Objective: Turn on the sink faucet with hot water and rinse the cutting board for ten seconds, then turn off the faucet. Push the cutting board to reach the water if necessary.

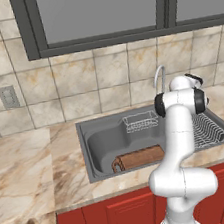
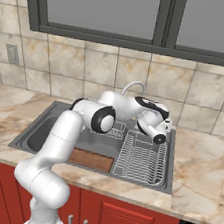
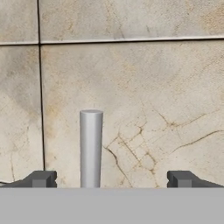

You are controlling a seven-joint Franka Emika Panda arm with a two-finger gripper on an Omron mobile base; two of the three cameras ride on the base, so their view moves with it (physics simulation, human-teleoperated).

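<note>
Your hand (image 3: 111,179) has its two dark fingertips apart around a slim grey upright lever (image 3: 91,148) before the beige tiled wall (image 3: 144,87).

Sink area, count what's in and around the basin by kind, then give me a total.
Wooden cutting board: 1
Wire items: 2, a basket and a dish rack
Faucet: 1
Sink: 1
Total: 5
</note>
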